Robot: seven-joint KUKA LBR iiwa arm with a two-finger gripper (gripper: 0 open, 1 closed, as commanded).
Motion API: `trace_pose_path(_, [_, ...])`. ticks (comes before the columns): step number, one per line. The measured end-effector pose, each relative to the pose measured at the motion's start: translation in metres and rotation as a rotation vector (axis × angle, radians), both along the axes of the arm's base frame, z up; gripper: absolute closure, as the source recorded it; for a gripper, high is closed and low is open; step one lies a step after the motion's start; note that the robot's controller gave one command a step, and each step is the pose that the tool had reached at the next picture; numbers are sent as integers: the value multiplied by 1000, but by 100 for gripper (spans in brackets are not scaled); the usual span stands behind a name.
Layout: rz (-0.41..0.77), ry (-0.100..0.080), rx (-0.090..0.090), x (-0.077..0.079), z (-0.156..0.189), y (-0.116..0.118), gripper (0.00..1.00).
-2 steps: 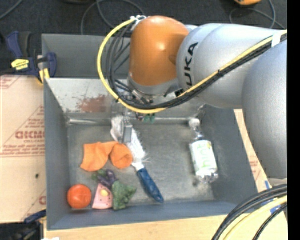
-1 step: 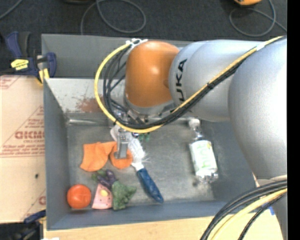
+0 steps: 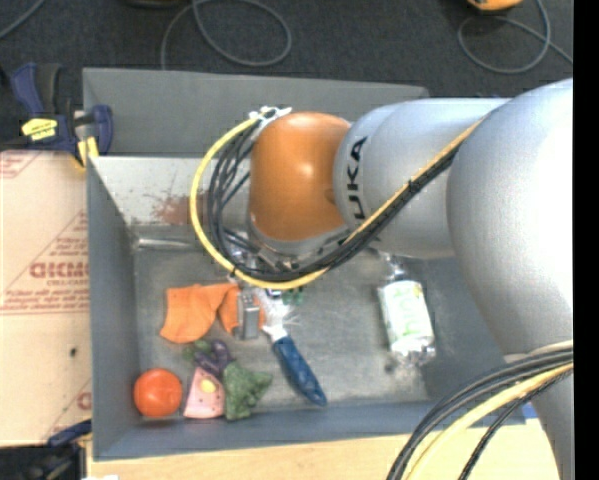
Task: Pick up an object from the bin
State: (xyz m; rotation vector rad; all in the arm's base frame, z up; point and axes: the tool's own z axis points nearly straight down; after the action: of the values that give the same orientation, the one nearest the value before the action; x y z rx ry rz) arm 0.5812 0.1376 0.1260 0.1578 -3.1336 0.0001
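arm (image 3: 459,178): big grey body, comes in from the right of the frame and covers the upper right part of the bin (image 3: 349,340).
bin: grey metal, floor visible in the lower half of the frame, bare patch in the middle right.
orange cover (image 3: 294,178): rounded, on the wrist, sits centre frame over the back of the bin. cables (image 3: 207,198), black and yellow, loop round its left side and under it.
clear bottle (image 3: 404,318): white and green label, lies lengthwise right of centre on the floor, well apart from everything else.
orange cloth (image 3: 191,311): crumpled, left of centre, flat on the floor.
blue-handled tool (image 3: 299,370): handle runs diagonally toward the lower right, its white and orange head points up toward the centre.
orange ball (image 3: 159,393): lower left corner of the bin, near the front wall.
green toy (image 3: 243,389): soft-looking, lumpy, by the front wall just left of the tool's handle.
pink wedge (image 3: 204,398): pink with a yellow spot, between the ball and the green toy, touching or nearly touching both.
purple piece (image 3: 213,354): small, just above the pink wedge and below the cloth.
gripper (image 3: 249,315): low in the bin under the orange cover, centre frame, between the right edge of the orange cloth and the head of the blue-handled tool, close against both. can't tell which of the two it is on. claw state: can't tell, nothing seen grasped.
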Motion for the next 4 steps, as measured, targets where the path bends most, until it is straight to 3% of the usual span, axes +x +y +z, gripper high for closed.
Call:
trace_pose_path(1, [106,-15,4,-20,-55,-5,100])
trace_pose_path(2, [106,-15,4,-20,-55,-5,100])
trace_pose_path(3, [108,-5,1,-27,-22,-7,100])
trace_pose_path(4, [32,-19,5,-19,16,-20,100])
